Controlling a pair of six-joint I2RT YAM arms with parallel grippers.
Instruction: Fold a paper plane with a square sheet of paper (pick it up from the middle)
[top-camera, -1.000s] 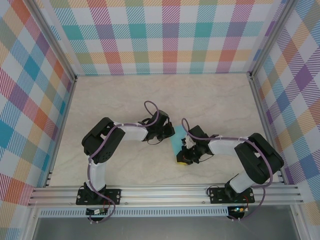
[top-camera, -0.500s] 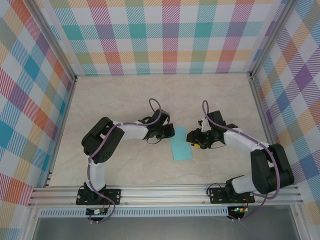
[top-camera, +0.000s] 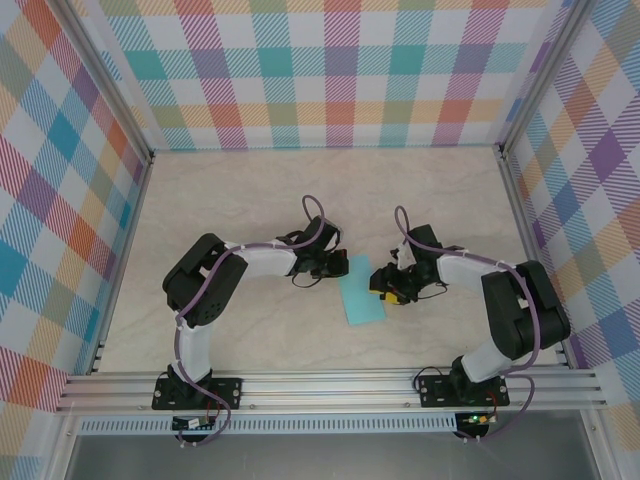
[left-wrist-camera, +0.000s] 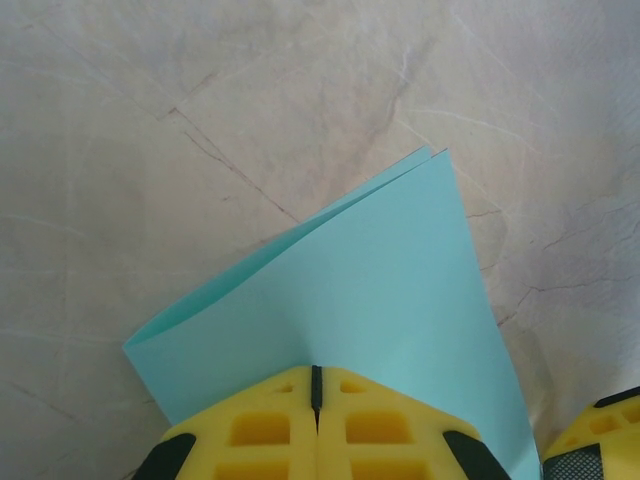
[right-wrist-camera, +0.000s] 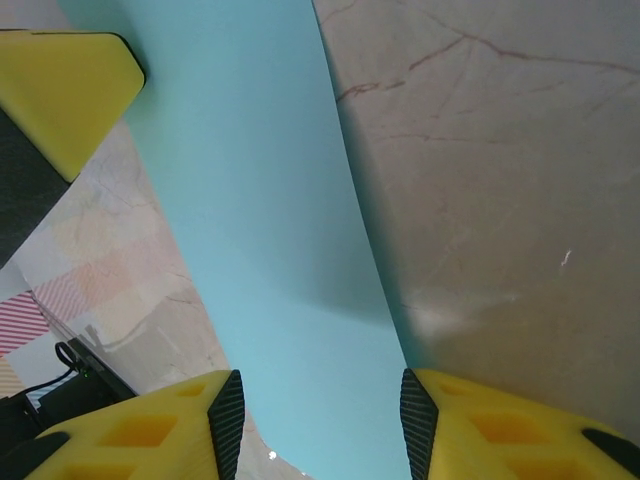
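Turquoise and folded double, the square sheet of paper (top-camera: 362, 296) lies mid-table on the marbled tabletop (top-camera: 250, 200), between the two arms. The left gripper (left-wrist-camera: 316, 385) is shut and presses down on top of it near one edge, holding it to the table. The right gripper (right-wrist-camera: 320, 400) hangs over the opposite edge with its jaws apart; whether it touches the sheet is hard to tell. Plaid walls (top-camera: 340, 70) surround the table.

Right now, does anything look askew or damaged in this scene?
Slightly askew: the paper is folded in half, but at its far corner the two layers do not line up and gape a little. It seems to bow instead of lying flat, pressed down from above by the shut left claw. No tear shows.
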